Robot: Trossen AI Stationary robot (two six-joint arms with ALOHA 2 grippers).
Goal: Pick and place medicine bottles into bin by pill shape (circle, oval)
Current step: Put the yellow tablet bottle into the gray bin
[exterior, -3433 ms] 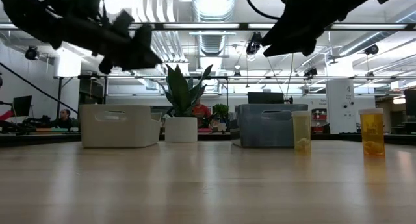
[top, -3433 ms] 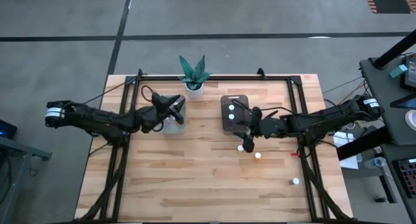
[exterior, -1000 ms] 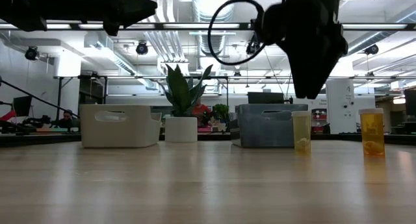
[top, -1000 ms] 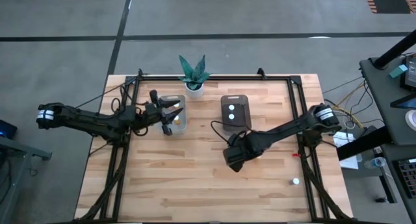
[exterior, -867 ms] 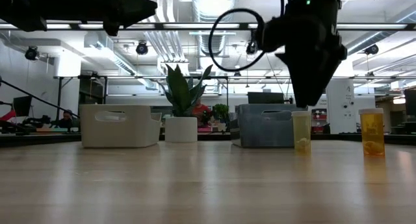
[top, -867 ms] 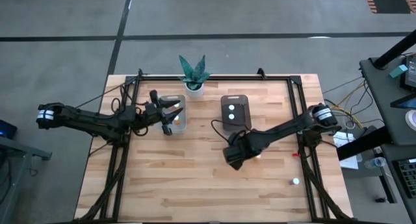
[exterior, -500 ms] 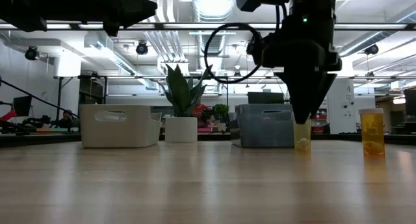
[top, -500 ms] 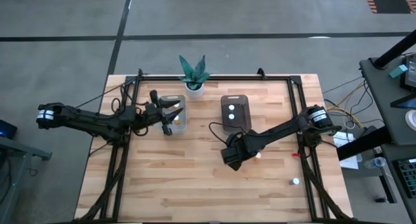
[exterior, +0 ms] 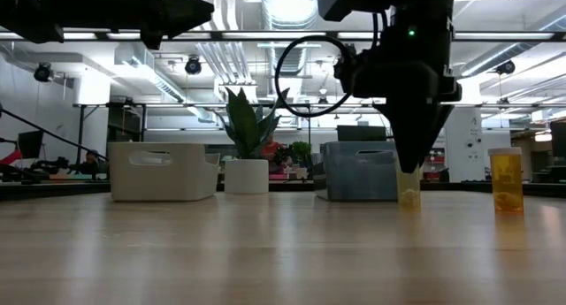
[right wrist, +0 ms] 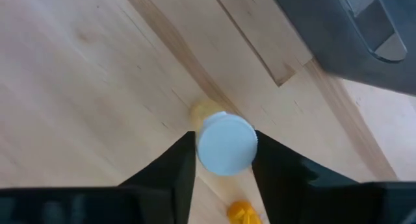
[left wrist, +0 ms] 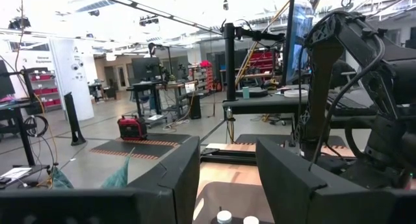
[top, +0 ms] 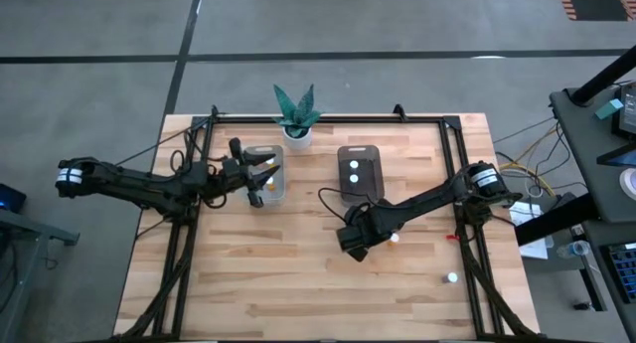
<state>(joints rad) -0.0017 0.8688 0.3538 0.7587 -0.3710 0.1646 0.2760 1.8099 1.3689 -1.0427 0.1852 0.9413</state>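
Observation:
My right gripper [top: 360,234] points down over a small medicine bottle with a white cap [right wrist: 225,143] and a pale yellow body [exterior: 409,195], which stands upright on the table. The gripper is open, with one finger on each side of the cap. The bottle is hidden under the gripper in the high view. My left gripper [top: 260,174] is open and empty above the pale clear tub [top: 273,186]. The dark smoky tub [top: 363,189] holds two white-capped bottles [top: 350,171]. My right gripper comes from above with its fingers [right wrist: 177,164] close on either side of the bottle's white cap [right wrist: 214,152]. I cannot tell whether they touch it. The bottle stands upright on the table.
Two more bottles stand on the table to the right, one [top: 395,238] close by and one [top: 452,278] near the front right. A green plant in a white pot [top: 296,114] stands at the back between the tubs. The wood on the near side of the tubs is mostly bare.
My right gripper has gone down over the pale yellow bottle until its fingertips cover the cap, shifting slightly toward the table's front. The bottle has stayed in place.

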